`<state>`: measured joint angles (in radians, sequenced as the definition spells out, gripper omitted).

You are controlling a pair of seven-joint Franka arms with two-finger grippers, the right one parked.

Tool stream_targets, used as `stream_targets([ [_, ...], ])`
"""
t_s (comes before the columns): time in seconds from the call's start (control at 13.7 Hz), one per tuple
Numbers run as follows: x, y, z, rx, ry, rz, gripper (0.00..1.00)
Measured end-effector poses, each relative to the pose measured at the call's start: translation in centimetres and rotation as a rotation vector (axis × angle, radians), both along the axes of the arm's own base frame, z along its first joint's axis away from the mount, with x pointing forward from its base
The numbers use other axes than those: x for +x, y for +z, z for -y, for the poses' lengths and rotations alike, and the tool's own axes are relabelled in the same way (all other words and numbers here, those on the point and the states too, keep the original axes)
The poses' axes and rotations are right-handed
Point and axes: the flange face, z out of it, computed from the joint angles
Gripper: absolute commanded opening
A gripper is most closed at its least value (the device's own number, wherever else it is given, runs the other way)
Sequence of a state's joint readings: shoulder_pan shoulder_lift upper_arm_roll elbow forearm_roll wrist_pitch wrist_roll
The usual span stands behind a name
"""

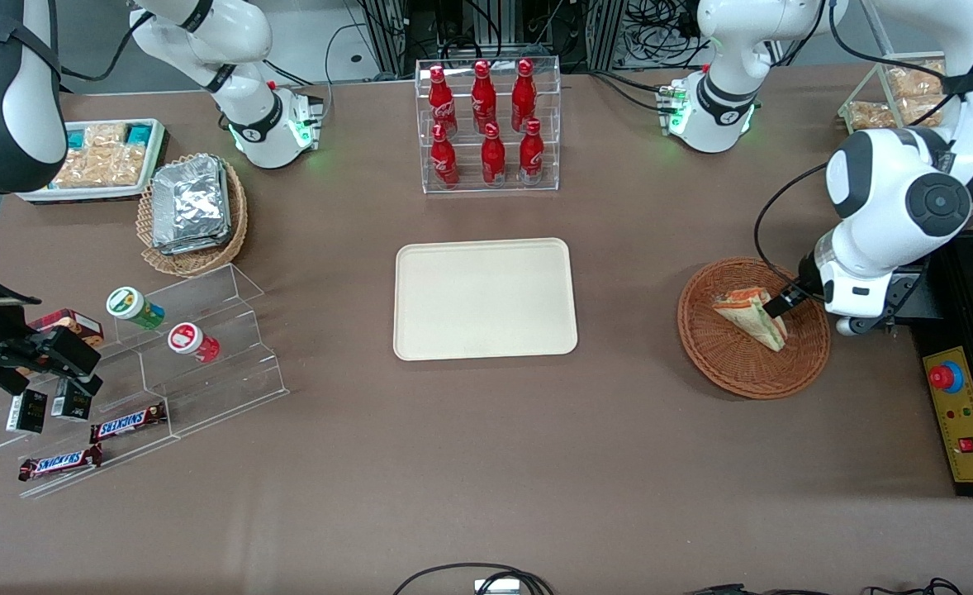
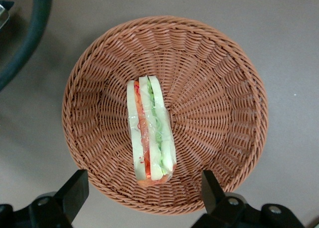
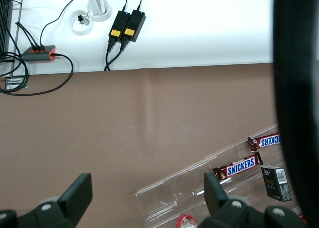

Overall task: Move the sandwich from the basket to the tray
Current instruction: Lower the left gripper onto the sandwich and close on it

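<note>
The sandwich (image 1: 751,314), a wrapped wedge of pale bread with green, orange and red layers, lies in the reddish-brown wicker basket (image 1: 718,364) toward the working arm's end of the table. My left gripper (image 1: 780,306) hangs well above the basket, over the sandwich's end. In the left wrist view the sandwich (image 2: 149,133) lies edge-up in the middle of the basket (image 2: 214,88). The gripper (image 2: 143,190) is open and empty, its fingers (image 2: 75,190) spread wide on either side of the sandwich's end, above the basket rim. The cream-beige tray (image 1: 485,297) lies bare at the table's middle.
A clear rack of red bottles (image 1: 488,124) stands farther from the camera than the tray. A control box with a red button (image 1: 961,413) sits beside the basket at the table's edge. A tan basket of foil packets (image 1: 193,207) and an acrylic snack stand (image 1: 164,364) lie toward the parked arm's end.
</note>
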<state>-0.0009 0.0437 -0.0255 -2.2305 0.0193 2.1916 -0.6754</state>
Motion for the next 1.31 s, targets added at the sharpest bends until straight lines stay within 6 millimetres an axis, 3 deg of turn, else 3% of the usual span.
stream_targets([
  [0.29,0.3,-2.1,0.9,0.005,0.044,0.007,1.00],
  [0.66,-0.6,-6.2,1.1,0.018,0.073,0.023,1.00],
  [1.31,-1.8,-10.6,1.1,0.014,0.083,0.033,0.97],
])
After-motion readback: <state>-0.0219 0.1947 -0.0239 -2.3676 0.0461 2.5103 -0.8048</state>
